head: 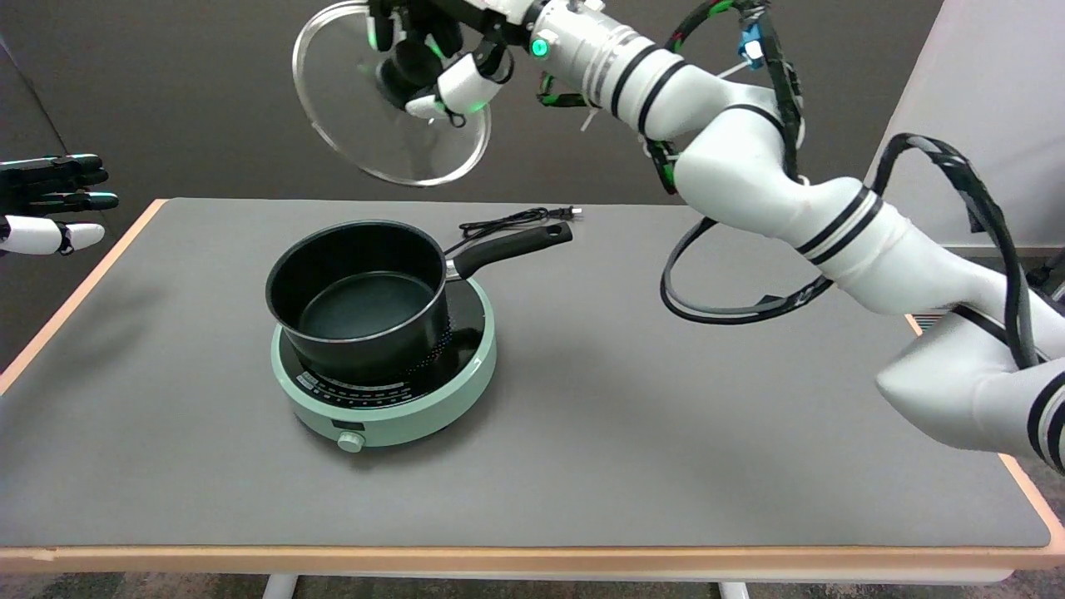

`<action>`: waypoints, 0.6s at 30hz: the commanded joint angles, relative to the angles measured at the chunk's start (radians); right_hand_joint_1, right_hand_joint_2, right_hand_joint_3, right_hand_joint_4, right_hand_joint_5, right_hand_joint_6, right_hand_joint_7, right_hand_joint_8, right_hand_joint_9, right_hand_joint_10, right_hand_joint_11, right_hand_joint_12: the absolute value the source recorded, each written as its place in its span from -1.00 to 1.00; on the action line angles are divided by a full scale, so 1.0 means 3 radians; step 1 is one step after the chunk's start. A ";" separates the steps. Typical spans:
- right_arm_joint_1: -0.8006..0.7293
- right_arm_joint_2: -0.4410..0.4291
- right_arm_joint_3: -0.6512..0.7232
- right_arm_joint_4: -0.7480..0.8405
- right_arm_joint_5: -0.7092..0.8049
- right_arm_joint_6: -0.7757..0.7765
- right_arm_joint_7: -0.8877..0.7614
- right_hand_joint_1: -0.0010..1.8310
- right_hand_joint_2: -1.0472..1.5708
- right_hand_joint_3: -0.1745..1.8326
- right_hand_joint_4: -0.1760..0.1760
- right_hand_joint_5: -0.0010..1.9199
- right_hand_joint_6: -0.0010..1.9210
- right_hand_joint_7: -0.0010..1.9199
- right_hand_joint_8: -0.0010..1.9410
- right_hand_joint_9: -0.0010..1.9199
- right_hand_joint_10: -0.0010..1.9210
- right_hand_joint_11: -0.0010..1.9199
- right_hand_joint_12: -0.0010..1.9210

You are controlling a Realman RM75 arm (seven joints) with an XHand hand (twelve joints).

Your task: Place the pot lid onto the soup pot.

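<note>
A black soup pot (359,298) with a long black handle stands uncovered on a round mint-green cooktop (391,391) left of the table's middle. High above it, near the picture's top edge, my right hand (433,62) grips the black knob of a clear glass pot lid (349,125). The lid hangs tilted, its face turned toward the camera, well above the pot and a little behind it. The arm reaches in from the lower right across the table.
The cooktop's black power cord (516,220) lies behind the pot handle near the table's far edge. My idle left hand (50,204) hangs at the left edge. The grey table mat (666,433) has a wooden rim.
</note>
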 commanded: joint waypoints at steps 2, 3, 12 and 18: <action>0.0483 -0.0314 -0.0690 -0.0405 0.0427 -0.0200 0.0066 0.48 0.46 -0.18 1.00 -0.36 0.30 -0.11 0.43 -0.17 0.87 -0.37 0.91; 0.0513 -0.0343 -0.0736 -0.0437 0.0427 -0.0205 0.0066 0.48 0.46 -0.18 1.00 -0.36 0.30 -0.11 0.43 -0.17 0.87 -0.37 0.91; 0.0555 -0.0470 -0.0869 -0.0547 0.0427 -0.0298 0.0066 0.48 0.46 -0.18 1.00 -0.36 0.30 -0.11 0.43 -0.17 0.87 -0.37 0.91; 0.0531 -0.0497 -0.0876 -0.0616 0.0427 -0.0320 0.0050 0.48 0.46 -0.18 1.00 -0.36 0.30 -0.11 0.43 -0.17 0.87 -0.38 0.91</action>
